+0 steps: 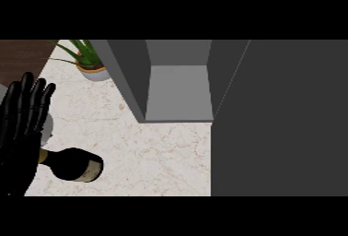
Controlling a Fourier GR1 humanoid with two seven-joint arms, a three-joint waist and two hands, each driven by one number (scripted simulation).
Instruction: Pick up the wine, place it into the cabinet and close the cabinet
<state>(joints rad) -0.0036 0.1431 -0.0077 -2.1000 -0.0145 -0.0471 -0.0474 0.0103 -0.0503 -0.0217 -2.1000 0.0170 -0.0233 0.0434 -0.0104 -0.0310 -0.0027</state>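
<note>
A dark wine bottle (75, 165) stands upright on the marble counter (156, 156) at the lower left, its neck hidden behind my left hand. My left hand (21, 124) stands at the view's left edge, open, fingers straight and pointing up, partly covering the bottle's neck end. The grey cabinet (178, 87) stands at the top centre with its inside shelf showing. Its open door (279, 120) fills the right side as a dark panel. My right hand does not show.
A potted green plant (88, 62) stands at the back left beside the cabinet's left wall. A grey round object (46, 126) peeks out behind my left hand. Dark wood (20, 55) shows beyond the counter's far left edge.
</note>
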